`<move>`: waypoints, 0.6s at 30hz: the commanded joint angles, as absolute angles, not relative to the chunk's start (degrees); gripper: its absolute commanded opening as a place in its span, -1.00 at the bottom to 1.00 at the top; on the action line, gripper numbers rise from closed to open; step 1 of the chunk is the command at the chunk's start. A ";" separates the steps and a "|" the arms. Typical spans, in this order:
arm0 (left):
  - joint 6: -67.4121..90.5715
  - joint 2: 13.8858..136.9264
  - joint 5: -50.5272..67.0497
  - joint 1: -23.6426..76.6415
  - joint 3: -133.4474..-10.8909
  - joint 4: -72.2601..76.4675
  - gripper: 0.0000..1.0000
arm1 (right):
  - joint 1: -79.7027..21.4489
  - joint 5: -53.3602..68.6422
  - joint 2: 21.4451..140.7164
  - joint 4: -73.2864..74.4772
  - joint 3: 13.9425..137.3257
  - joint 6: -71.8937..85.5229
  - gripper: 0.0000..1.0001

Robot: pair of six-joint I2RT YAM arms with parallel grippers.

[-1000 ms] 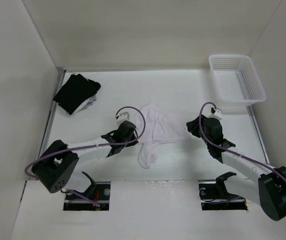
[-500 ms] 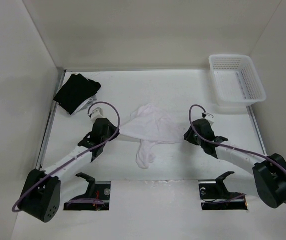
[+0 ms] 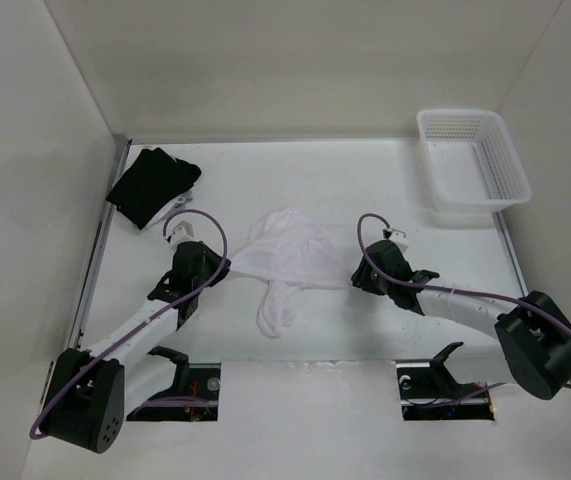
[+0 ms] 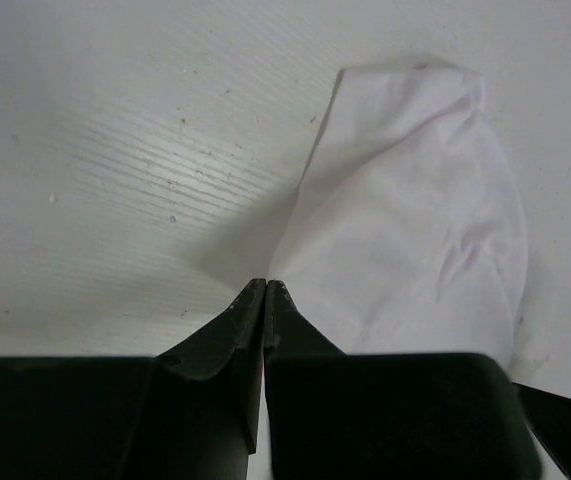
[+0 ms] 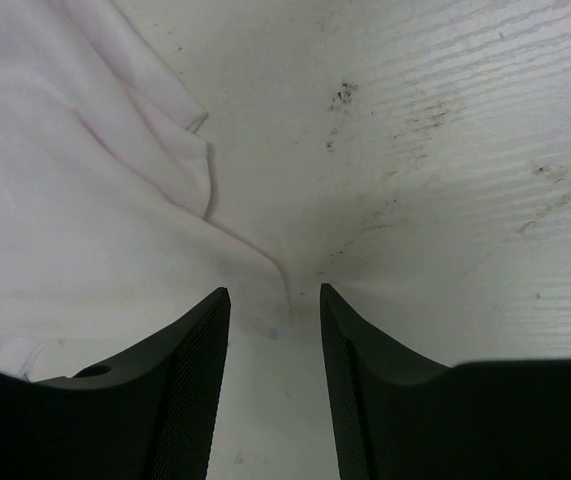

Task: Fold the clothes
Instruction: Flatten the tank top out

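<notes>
White clothes (image 3: 290,250), a single limp shirt-like garment, lie crumpled near the middle of the desk (image 3: 365,185), between the two arms. The main mass spreads sideways and is drawn to a point at its left corner. One narrow strip trails from it toward the near edge.

Left claw (image 3: 223,268): low over the desk at the drawn-out left corner, fingers pressed together. In the left wrist view the fingertips meet right at the fabric's edge and appear to pinch it, though the contact itself is hidden behind the fingers. From there the cloth fans out to the right of the tips.

Right claw (image 5: 275,300): low at the garment's right edge, fingers spread apart and holding nothing. In the right wrist view the cloth fills the left of the picture. A thin raised crease runs down into the gap between the fingertips, with bare, speckled desk to the right.

A black garment pile (image 3: 150,185) lies at the far left corner of the desk. A white mesh basket (image 3: 470,116) sits at the far right. Both are well apart from the clothes.
</notes>
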State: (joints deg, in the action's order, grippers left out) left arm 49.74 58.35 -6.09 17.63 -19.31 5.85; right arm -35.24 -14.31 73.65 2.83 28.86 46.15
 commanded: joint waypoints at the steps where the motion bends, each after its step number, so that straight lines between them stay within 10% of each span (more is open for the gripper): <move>1: 49.92 58.45 -4.66 17.27 -19.33 9.58 -1.00 | -35.99 -13.62 74.53 2.20 30.15 47.28 -0.19; 18: 50.71 57.48 -5.89 18.94 -20.13 9.05 -1.00 | -35.99 -11.96 74.36 0.88 27.95 48.52 -0.66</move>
State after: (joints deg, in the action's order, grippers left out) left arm 50.11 58.35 -5.54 18.52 -19.31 6.87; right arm -35.40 -12.82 74.61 2.83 28.12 48.25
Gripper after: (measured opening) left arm 0.010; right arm 0.185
